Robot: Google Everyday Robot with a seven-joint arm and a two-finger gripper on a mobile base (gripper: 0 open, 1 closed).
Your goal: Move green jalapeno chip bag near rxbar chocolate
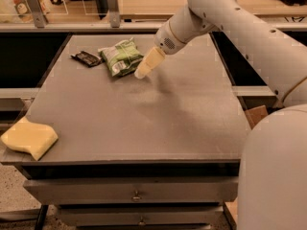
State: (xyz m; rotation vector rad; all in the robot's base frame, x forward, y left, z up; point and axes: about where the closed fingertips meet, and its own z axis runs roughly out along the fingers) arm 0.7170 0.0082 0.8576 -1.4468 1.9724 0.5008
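The green jalapeno chip bag (121, 57) lies flat at the far left of the grey table, with its white label panel facing up. The rxbar chocolate (87, 58), a small dark wrapper, lies just left of the bag, a small gap between them. My gripper (142, 71) is just right of the bag's right edge, low over the table, pointing down and left from my white arm. It holds nothing that I can see.
A yellow sponge block (29, 138) sits at the table's (158, 123) front left corner, overhanging the edge. A counter with posts and clutter runs behind the table. My white base fills the lower right. Drawers sit under the tabletop.
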